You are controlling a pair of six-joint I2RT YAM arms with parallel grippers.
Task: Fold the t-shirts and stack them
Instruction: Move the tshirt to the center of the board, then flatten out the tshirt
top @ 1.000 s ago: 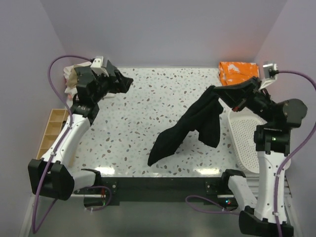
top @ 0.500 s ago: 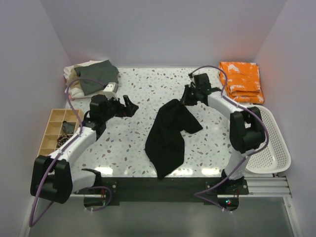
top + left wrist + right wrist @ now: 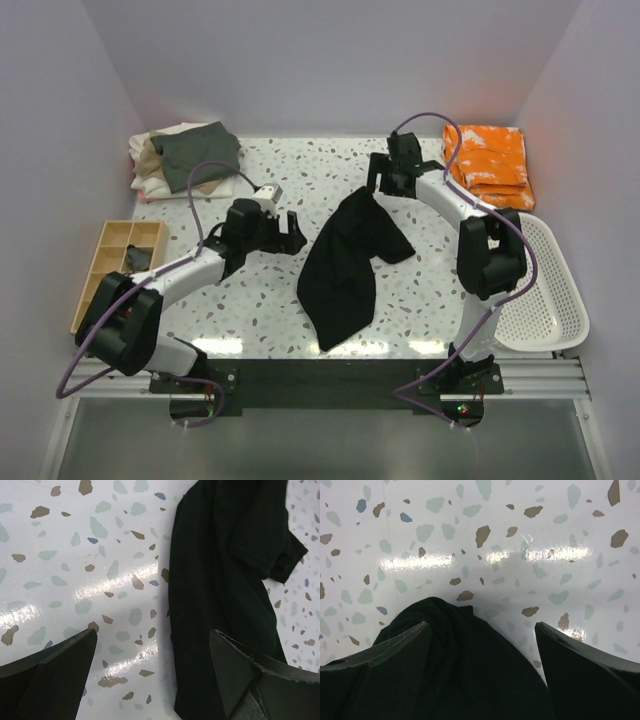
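No readable txt, labels or nos. in any view.

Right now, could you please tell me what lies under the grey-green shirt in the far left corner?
Under the grey-green shirt a tan shirt and a cream shirt show at the edges, folded. Their middles are covered, so anything else between them is hidden.
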